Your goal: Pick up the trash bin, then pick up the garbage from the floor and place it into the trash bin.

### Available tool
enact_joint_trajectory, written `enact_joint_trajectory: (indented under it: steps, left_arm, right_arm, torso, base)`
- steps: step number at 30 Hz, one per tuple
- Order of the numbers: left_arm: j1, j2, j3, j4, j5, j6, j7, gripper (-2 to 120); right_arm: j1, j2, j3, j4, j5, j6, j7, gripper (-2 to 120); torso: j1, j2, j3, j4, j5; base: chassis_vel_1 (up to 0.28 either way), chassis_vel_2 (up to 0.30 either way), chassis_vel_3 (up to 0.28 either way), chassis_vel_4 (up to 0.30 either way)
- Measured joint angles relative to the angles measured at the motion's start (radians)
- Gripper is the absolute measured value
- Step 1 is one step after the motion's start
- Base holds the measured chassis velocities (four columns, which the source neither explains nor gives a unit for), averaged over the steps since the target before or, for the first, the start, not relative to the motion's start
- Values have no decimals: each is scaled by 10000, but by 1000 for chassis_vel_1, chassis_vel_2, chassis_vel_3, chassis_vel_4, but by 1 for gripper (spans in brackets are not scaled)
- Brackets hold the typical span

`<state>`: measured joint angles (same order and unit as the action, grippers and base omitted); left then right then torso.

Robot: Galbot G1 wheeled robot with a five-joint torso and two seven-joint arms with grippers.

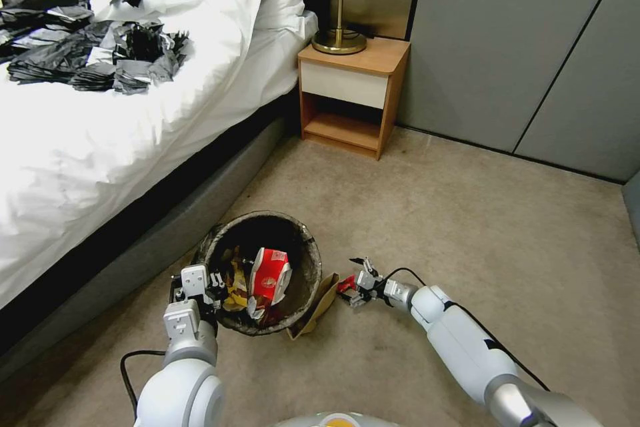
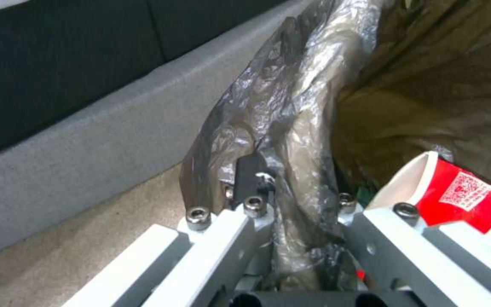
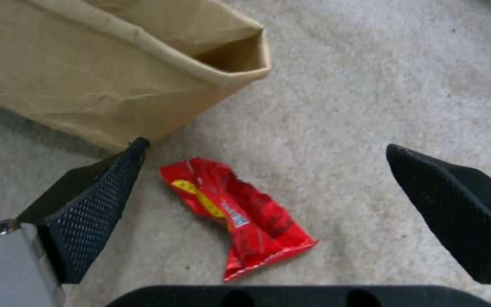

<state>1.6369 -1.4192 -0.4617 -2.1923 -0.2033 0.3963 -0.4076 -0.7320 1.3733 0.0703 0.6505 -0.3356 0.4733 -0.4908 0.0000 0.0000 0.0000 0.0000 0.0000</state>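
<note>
Left pincer (image 2: 291,221) clamped on bin (image 1: 263,270) rim, holding it above the floor (image 1: 467,227) beside the bed. Right pincer (image 3: 268,213) spread apart over red wrapper (image 3: 240,215), beside paper bag (image 3: 103,72), poised to grab.

A: How many bins? B: One trash bin (image 1: 303,250), lined with a dark bag; one red-and-white cup (image 1: 270,273) inside it, plus some yellow wrappers (image 1: 235,288), too tangled to count.

A: And on the floor (image 1: 467,213)? B: One brown paper bag (image 1: 321,300) just beside the bin; one red snack wrapper (image 3: 240,215) near the bag's mouth.

A: Robot parts? B: Two arms, so two end effectors: the left end effector (image 1: 200,283) at the bin's rim, the right end effector (image 1: 355,282) over the red wrapper.

A: Furniture? B: One bed (image 1: 100,147); one nightstand (image 1: 350,97); one lamp (image 1: 340,27) on it.
</note>
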Motion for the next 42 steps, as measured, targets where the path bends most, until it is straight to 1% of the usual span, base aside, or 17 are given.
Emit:
enact_joint_trajectory:
  steps: [15, 16, 17, 19, 20, 23, 24, 26, 27, 30, 31, 33, 35, 36, 38, 39, 42]
  left_arm:
    - [61, -28, 0, -6, 34, -27, 1, 1]
    - [74, -31, 1, -7, 43, -35, 1, 1]
    - [74, -31, 1, -7, 43, -35, 1, 1]
    - [116, -43, 9, -9, 71, -57, 3, 1]
    - [116, -43, 9, -9, 71, -57, 3, 1]
    - [148, -52, 20, -25, 107, -78, 7, 1]
    - [148, -52, 20, -25, 107, -78, 7, 1]
    - [164, -62, 34, -42, 123, -82, 9, 1]
    - [164, -62, 34, -42, 123, -82, 9, 1]
    - [224, -83, 42, -78, 163, -100, 12, 1]
    - [224, -83, 42, -78, 163, -100, 12, 1]
    - [275, -87, 35, -118, 179, -117, 13, 1]
    - [288, -87, 30, -133, 180, -119, 14, 1]
    - [296, -87, 25, -142, 180, -122, 14, 1]
    - [321, -78, 3, -176, 180, -132, 14, 1]
    - [321, -78, 3, -176, 180, -132, 14, 1]
    - [315, -75, -3, -180, 174, -142, 15, 1]
  right_arm:
    - [162, 177, 269, -843, 170, -231, 257, 100]
    - [181, 178, 291, -907, 200, -237, 290, 97]
    - [181, 178, 291, -907, 200, -237, 290, 97]
    - [206, 179, 324, -1015, 319, -243, 338, 89]
    - [206, 179, 324, -1015, 319, -243, 338, 89]
    - [234, 183, 353, -1070, 384, -260, 371, 74]
    - [234, 183, 353, -1070, 384, -260, 371, 74]
    - [247, 207, 352, -1078, 405, -272, 388, 64]
    - [247, 207, 352, -1078, 405, -272, 388, 64]
    - [292, 261, 332, -1092, 415, -299, 400, 48]
    - [292, 261, 332, -1092, 415, -299, 400, 48]
    - [314, 310, 312, -1132, 412, -311, 405, 39]
    - [323, 326, 307, -1148, 412, -316, 406, 36]
    - [326, 337, 304, -1158, 412, -317, 408, 32]
    - [331, 387, 299, -1194, 411, -320, 430, 19]
    - [331, 387, 299, -1194, 411, -320, 430, 19]
    - [256, 382, 301, -1189, 425, -307, 440, 6]
  torso:
    - [0, 0, 0, 0, 1]
    - [0, 0, 0, 1, 0]
    - [0, 0, 0, 1, 0]
    - [0, 0, -1, 0, 2]
    - [0, 0, -1, 0, 2]
    - [-1, 0, -1, -1, 1]
    - [-1, 0, -1, -1, 1]
    - [0, 0, -1, 0, 0]
    - [0, 0, -1, 0, 0]
    - [-1, 0, 0, 0, 0]
    - [-1, 0, 0, 0, 0]
    - [0, 0, 0, 0, -1]
    - [0, 0, 0, 0, 1]
    - [0, 0, 0, 0, 0]
    - [1, 0, 0, 0, 1]
    - [1, 0, 0, 0, 1]
    - [0, 0, 0, 0, 1]
  base:
    - [0, 0, 0, 0]
    - [0, 0, 0, 0]
    - [0, 0, 0, 0]
    - [0, 0, 0, 0]
    - [0, 0, 0, 0]
    - [0, 0, 0, 0]
    - [0, 0, 0, 0]
    - [0, 0, 0, 0]
    - [0, 0, 0, 0]
    - [0, 0, 0, 0]
    - [0, 0, 0, 0]
    - [0, 0, 0, 0]
    - [0, 0, 0, 0]
    - [0, 0, 0, 0]
    - [0, 0, 0, 0]
    - [0, 0, 0, 0]
    - [0, 0, 0, 0]
